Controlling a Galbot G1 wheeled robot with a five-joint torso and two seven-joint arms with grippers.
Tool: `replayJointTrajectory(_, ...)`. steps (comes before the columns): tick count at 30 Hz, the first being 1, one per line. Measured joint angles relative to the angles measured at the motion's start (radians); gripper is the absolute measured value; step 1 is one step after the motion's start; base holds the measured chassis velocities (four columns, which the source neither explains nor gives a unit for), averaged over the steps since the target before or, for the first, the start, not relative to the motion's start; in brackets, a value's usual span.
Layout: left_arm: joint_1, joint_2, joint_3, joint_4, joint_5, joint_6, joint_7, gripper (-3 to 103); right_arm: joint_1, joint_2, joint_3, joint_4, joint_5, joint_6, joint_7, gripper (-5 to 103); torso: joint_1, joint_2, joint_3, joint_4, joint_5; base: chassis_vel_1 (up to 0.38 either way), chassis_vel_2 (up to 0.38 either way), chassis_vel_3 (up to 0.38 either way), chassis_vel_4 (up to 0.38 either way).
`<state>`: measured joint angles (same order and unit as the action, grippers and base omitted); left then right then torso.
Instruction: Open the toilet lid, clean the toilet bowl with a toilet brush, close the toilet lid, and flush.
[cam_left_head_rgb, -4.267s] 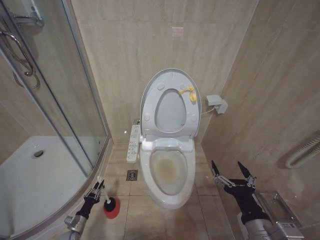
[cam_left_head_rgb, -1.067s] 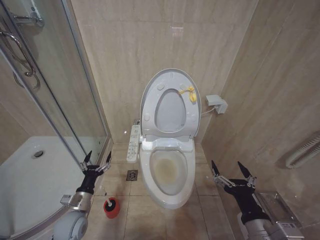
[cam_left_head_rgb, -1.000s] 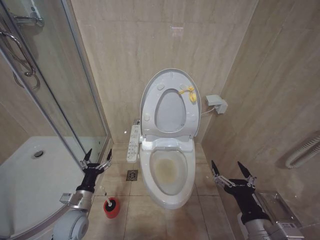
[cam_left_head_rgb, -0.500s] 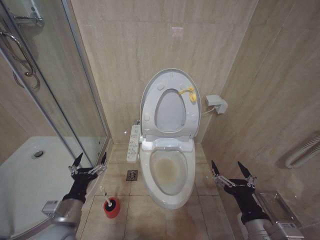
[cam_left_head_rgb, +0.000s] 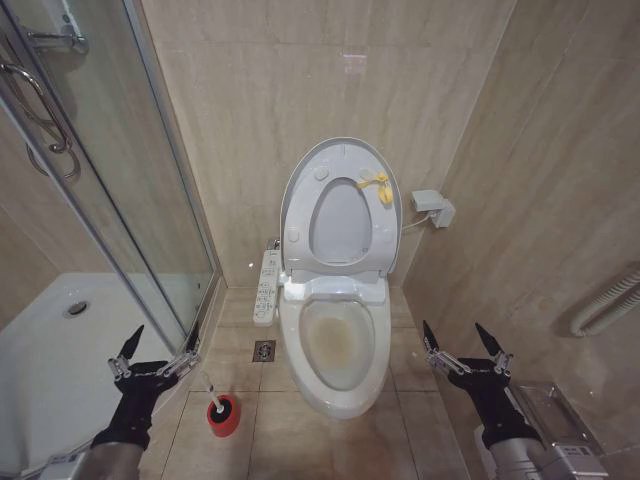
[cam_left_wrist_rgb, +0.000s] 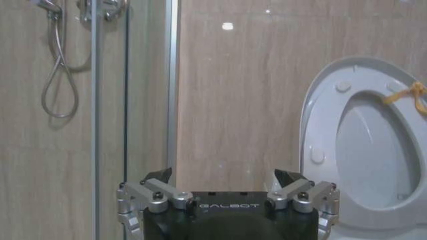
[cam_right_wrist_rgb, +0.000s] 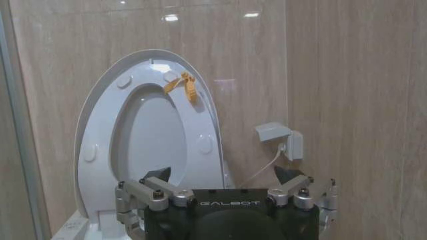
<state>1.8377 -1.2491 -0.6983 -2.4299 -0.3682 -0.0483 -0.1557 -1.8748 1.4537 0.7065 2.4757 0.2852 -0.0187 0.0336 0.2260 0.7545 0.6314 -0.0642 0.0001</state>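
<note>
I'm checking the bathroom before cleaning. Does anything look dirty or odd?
Yes: the toilet bowl has brownish staining inside. The toilet lid is raised; the toilet brush sits in its red holder.

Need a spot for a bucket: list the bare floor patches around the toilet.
Bare tile lies right of the toilet bowl, between it and the side wall, ahead of the open right end effector. A smaller bare patch lies in front of the bowl. Left is crowded: floor drain, red holder with the toilet brush, and the open left end effector.
</note>
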Motion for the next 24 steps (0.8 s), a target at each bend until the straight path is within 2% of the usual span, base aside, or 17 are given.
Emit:
replayJointTrajectory(9,0.089,-0.064,0.0,-0.074,0.057,-0.009,-0.014,100,0.0,0.0,0.0,0.0,0.0,0.0,0.0,100,0.0,0.0,0.0,0.0001,0.0,0.0,0.0,0.0,0.0)
replayJointTrajectory(19,0.159,-0.084,-0.015,-0.076,0.09,-0.015,-0.015,100,0.0,0.0,0.0,0.0,0.0,0.0,0.0,100,0.0,0.0,0.0,0.0002,0.0,0.0,0.0,0.0,0.0)
replayJointTrajectory(24,0.179,-0.086,-0.002,-0.074,0.119,-0.036,0.028,100,0.0,0.0,0.0,0.0,0.0,0.0,0.0,100,0.0,0.0,0.0,0.0002,0.0,0.0,0.0,0.0,0.0)
